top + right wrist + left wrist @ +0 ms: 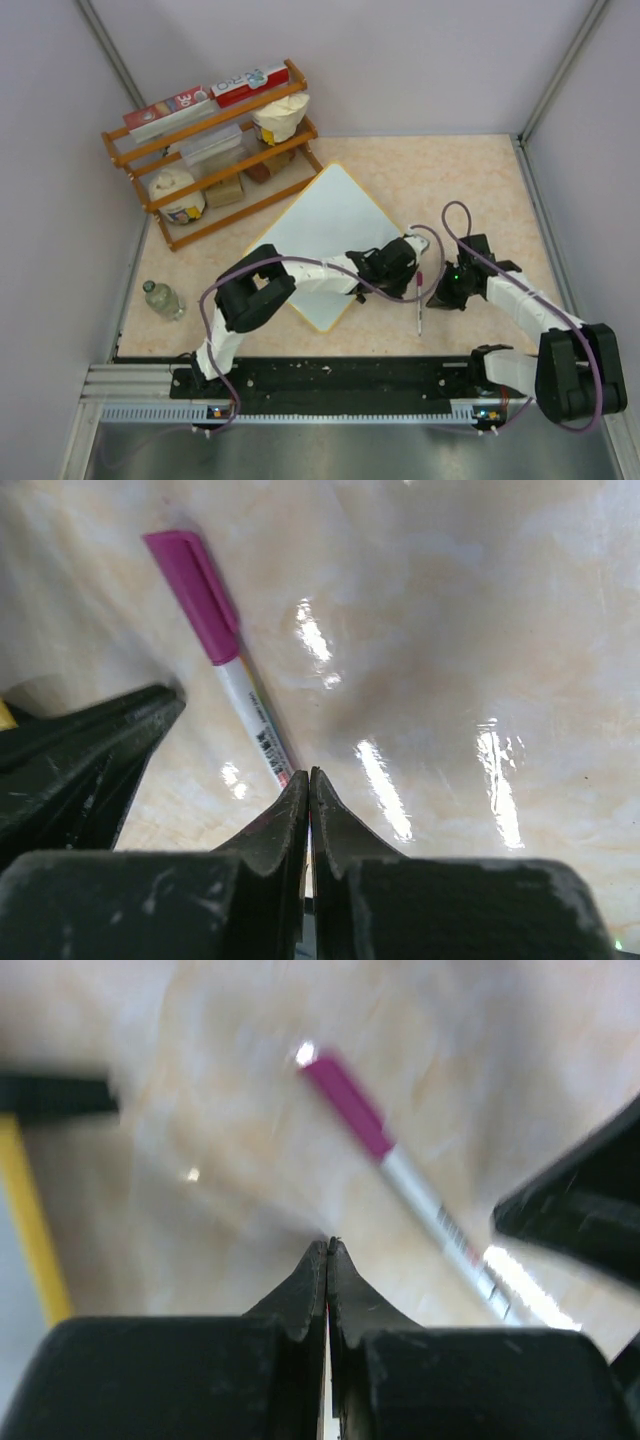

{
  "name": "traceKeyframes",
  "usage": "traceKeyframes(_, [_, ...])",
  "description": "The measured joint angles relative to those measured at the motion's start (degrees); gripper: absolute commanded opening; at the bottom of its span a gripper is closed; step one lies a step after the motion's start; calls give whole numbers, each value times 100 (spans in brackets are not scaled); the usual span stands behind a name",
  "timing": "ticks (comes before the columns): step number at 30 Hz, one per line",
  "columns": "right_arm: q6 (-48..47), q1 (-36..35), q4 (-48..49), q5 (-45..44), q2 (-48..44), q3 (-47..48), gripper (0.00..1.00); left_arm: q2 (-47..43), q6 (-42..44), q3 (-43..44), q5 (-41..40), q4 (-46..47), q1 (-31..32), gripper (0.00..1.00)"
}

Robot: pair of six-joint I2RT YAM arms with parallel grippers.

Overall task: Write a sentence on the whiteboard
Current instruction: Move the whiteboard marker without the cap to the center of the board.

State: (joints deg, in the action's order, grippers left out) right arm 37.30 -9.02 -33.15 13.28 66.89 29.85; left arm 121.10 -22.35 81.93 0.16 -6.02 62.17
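Left jaws and right jaws pressed together, empty, flanking a pink-capped marker [419, 305] lying on the tabletop [480, 180] right of the whiteboard [330, 220].

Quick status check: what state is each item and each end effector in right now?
Whiteboard: flat on the table, blank.
Marker: capped, lying loose on the table.
Left end effector: shut, empty.
Right end effector: shut, empty.

Whiteboard [330, 225]: white face, thin yellow-orange rim. Marker [222, 665]: magenta cap, white barrel with small dark print. Table [480, 180]: glossy beige, palely marbled; rack [250, 203]: orange-brown wood.
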Motion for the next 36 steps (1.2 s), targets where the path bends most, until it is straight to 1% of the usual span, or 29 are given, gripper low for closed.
traceKeyframes(3, [-24, -2, -76, -44, -210, 127, 8, -662, -31, -820, -142, -66, 0, 0])
traceKeyframes(5, [-72, -9, -83, -42, -267, 229, 17, -1126, -50, -1222, -205, -107, -11, 0])
traceKeyframes(6, [-120, -9, -87, -31, -280, 295, 26, -1434, -52, -1423, -251, -136, -24, 0])
traceKeyframes(7, [-175, -9, -76, -13, -291, 348, 42, -1740, -55, -1582, -286, -122, -42, 1])
traceKeyframes(8, [-245, -11, -85, 7, -299, 398, 49, -2026, -57, -1696, -313, -118, -61, 4])
traceKeyframes(9, [-286, -13, -85, 31, -310, 431, 54, -2277, -63, -1788, -330, -105, -76, 7])
traceKeyframes(10, [-372, -17, -85, 50, -317, 476, 64, -2601, -79, -1915, -350, -35, -111, 9])
traceKeyframes(11, [-446, -22, -87, 66, -319, 518, 68, -2865, -90, -2002, -363, -2, -138, 17])
traceKeyframes(12, [-514, -26, -94, 81, -319, 560, 69, -3167, -116, -2111, -361, 50, -177, 22])
traceKeyframes(13, [-588, -31, -94, 94, -313, 608, 69, -3427, -122, -2210, -286, 118, -229, 28])
traceKeyframes(14, [-651, -37, -109, 94, -295, 664, 69, -3845, -155, -2402, -70, 297, -343, 39])
traceKeyframes(15, [-704, -55, -118, 96, -251, 717, 68, -3934, -153, -2439, -31, 313, -365, 45])
traceKeyframes(16, [-776, -81, -122, 98, -151, 804, 63, -4109, -153, -2514, 76, 374, -431, 51])
traceKeyframes(17, [-844, -138, -127, 90, 20, 935, 59, -4308, -170, -2625, 234, 483, -518, 61])
traceKeyframes(18, [-898, -192, -118, 85, 175, 1014, 51, -4507, -192, -2739, 358, 570, -595, 65])
traceKeyframes(20, [-1027, -369, -142, 13, 560, 1202, 48, -4822, -205, -2892, 538, 654, -723, 71])
traceKeyframes(21, [-1067, -501, -175, -57, 793, 1316, 44, -4964, -227, -2940, 608, 673, -776, 76])
traceKeyframes(23, [-1126, -767, -229, -195, 1169, 1464, 40, -5189, -243, -2994, 691, 737, -846, 80])
traceKeyframes(24, [-1139, -933, -293, -321, 1373, 1561, 36, -5283, -236, -3003, 713, 750, -866, 83])
traceKeyframes(27, [-1156, -1290, -426, -612, 1853, 1797, 36, -5589, -221, -3010, 763, 778, -933, 86])
traceKeyframes(30, [-1156, -1515, -507, -962, 2111, 1867, 35, -5818, -181, -3010, 752, 778, -970, 87])
traceKeyframes(36, [-1117, -1683, -595, -1261, 2140, 1906, 38, -6234, -101, -3097, 629, 750, -984, 91])
